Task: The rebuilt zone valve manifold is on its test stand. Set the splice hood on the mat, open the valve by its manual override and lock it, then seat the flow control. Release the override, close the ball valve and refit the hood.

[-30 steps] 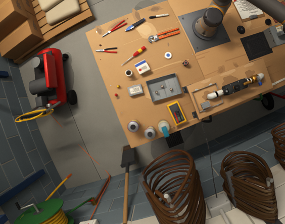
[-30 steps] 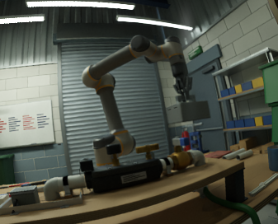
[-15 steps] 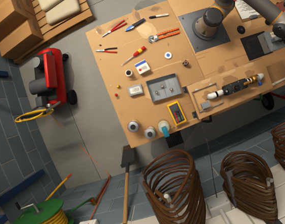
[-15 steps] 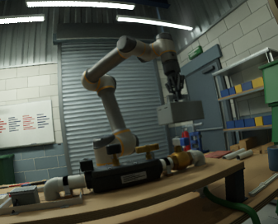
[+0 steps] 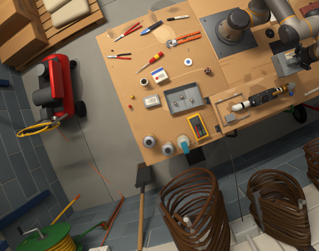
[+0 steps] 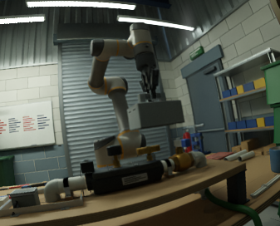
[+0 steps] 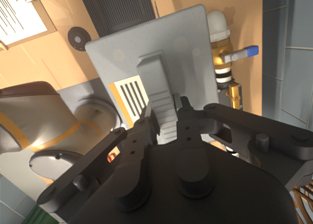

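Note:
The grey splice hood (image 5: 286,65) (image 6: 155,114) (image 7: 157,68) hangs in the air above the bench, behind the manifold, carried by its ribbed top handle. The black zone valve manifold (image 5: 262,97) (image 6: 126,178) sits on its test stand with a white elbow (image 5: 237,106) at one end and a brass ball valve (image 5: 283,89) (image 7: 225,60) with a blue-tipped lever at the other. A yellow override lever (image 6: 148,148) sticks out near the brass end. A black ribbed mat (image 5: 282,46) (image 7: 114,7) lies behind the manifold. My gripper (image 5: 300,58) (image 6: 149,89) (image 7: 165,113) is closed on the hood's handle.
The arm's base (image 5: 232,25) stands on a grey plate behind the work. Hand tools, a grey tray (image 5: 183,97) and a yellow meter (image 5: 198,126) lie across the bench's left half. Copper tube coils (image 5: 195,206) hang on the wall in front of the bench.

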You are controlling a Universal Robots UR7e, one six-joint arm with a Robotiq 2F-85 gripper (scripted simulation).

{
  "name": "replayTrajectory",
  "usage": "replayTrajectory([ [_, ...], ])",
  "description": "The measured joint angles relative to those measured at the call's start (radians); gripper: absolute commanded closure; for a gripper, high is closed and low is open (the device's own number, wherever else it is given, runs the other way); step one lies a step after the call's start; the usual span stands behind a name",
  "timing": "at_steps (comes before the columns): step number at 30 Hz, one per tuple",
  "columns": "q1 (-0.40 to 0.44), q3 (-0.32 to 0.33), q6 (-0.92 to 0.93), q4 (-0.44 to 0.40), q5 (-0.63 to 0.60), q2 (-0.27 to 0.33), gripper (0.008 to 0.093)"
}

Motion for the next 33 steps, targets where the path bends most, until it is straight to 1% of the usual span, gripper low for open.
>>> replayTrajectory([
  [4,-0.150,-0.001,-0.151,-0.001,0.000,0.002,0.0934],
  [7,-0.257,-0.010,-0.257,-0.007,0.000,0.017,0.0934],
  [12,-0.410,-0.040,-0.411,-0.026,0.000,0.067,0.0934],
  [16,-0.507,-0.075,-0.509,-0.044,0.000,0.121,0.0934],
  [20,-0.583,-0.118,-0.585,-0.061,0.000,0.180,0.0934],
  [24,-0.640,-0.163,-0.643,-0.073,0.000,0.238,0.0934],
  [29,-0.690,-0.216,-0.693,-0.083,0.000,0.300,0.0934],
  [33,-0.716,-0.251,-0.720,-0.086,0.000,0.339,0.0934],
])
